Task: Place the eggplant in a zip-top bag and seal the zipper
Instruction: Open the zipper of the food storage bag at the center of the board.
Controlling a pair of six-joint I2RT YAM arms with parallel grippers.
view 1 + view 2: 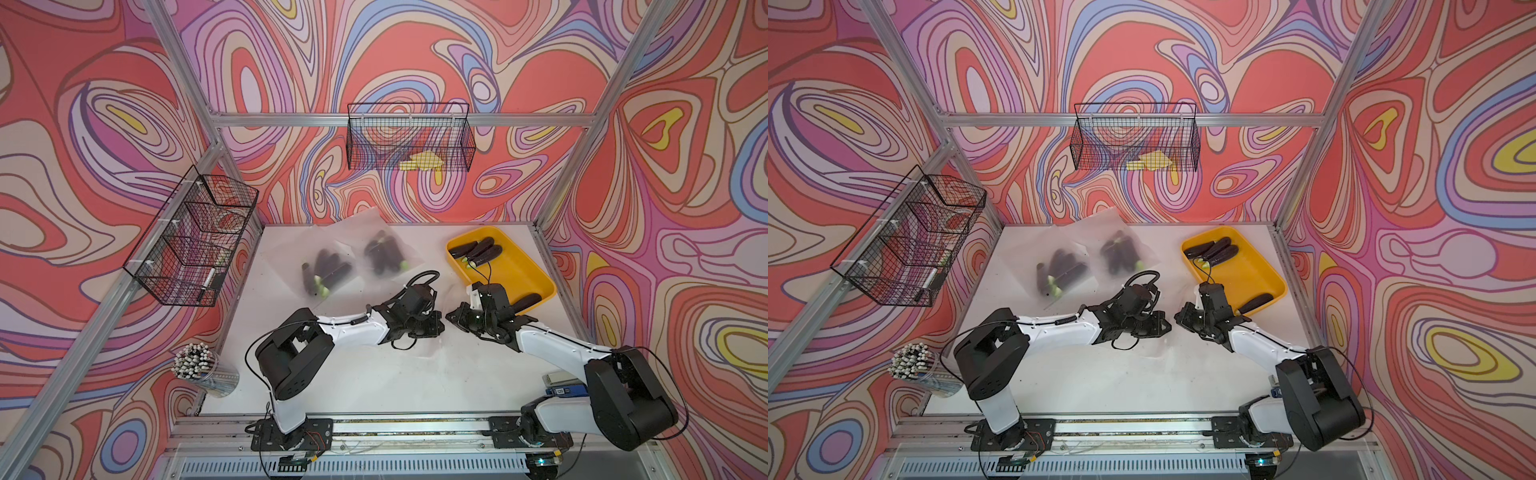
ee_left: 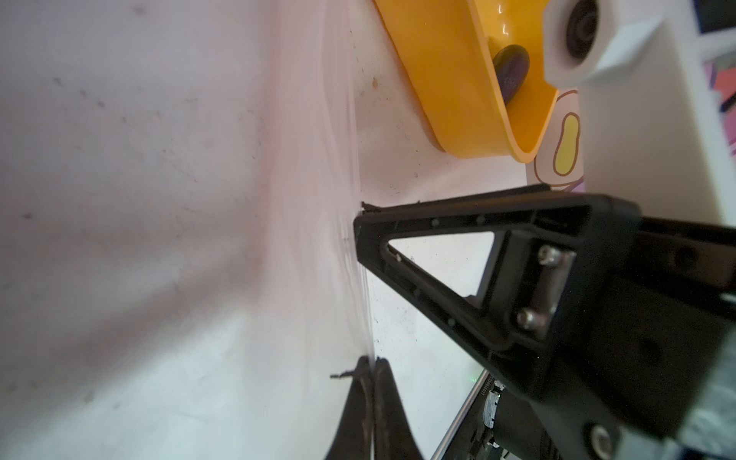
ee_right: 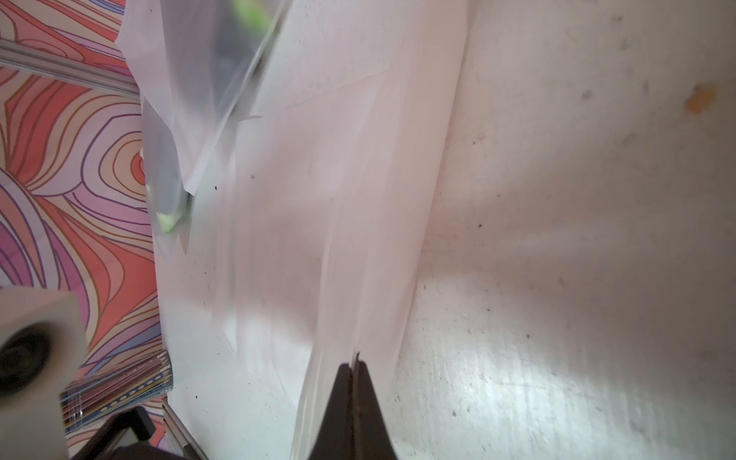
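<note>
A: What do I mind on this step?

B: I judge that I am opening the mouth of the clear, flimsy zip-top plastic bag [image 3: 350, 223]; its edge is held up off the white tabletop [image 1: 374, 374] at the centre, between my two arms. Each pinch should take one lip only, close to the zipper; then I part the lips gently and lift a little, so the film neither tears nor slips free. Whether each pinch has one layer or both, I cannot tell from here.

A: And the grippers?

B: My left gripper [image 2: 369, 364] is clenched, its tips nipping the thin edge of the film; my right gripper [image 3: 354, 360] is likewise clamped on that same edge, just beside the left; neither carries anything else.

A: Where is the eggplant?

B: Not in this bag yet; one dark purple, oblong eggplant [image 1: 528, 301] lies alone at the near end of the yellow plastic tray [image 1: 513, 272], at three o'clock from the right gripper. Three more eggplants [image 1: 478, 251] sit at the tray's far end, about one o'clock; two filled bags [image 1: 326, 270] lie near eleven o'clock, well apart from my grip.
</note>
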